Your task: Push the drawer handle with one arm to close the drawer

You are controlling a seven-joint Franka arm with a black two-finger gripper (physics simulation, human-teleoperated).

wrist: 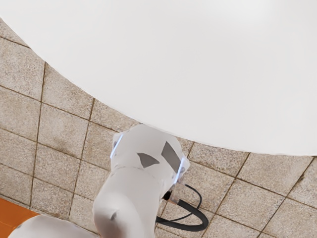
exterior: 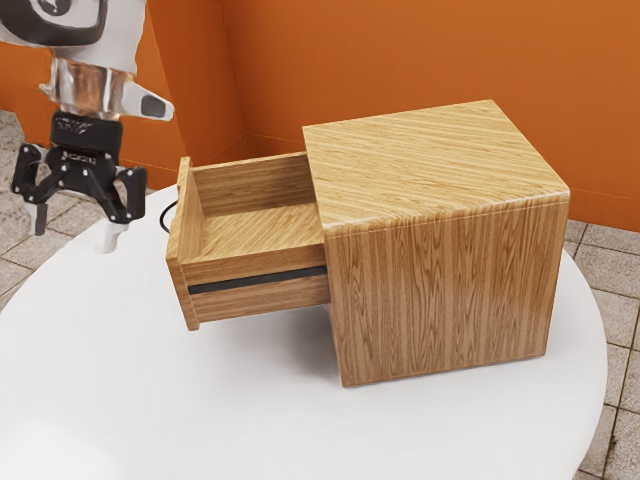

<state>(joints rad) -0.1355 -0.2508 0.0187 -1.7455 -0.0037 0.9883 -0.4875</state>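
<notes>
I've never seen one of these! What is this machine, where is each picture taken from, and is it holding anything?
It's a robot arm, with a gripper for a hand. One picture looks from the arm's side. The other comes from a camera on its hand, and looks down at the white table, the floor tiles and some of the arm itself. On the table sits a wooden cabinet with its drawer pulled out. The gripper's fingers are apart, so it holds nothing.
</notes>
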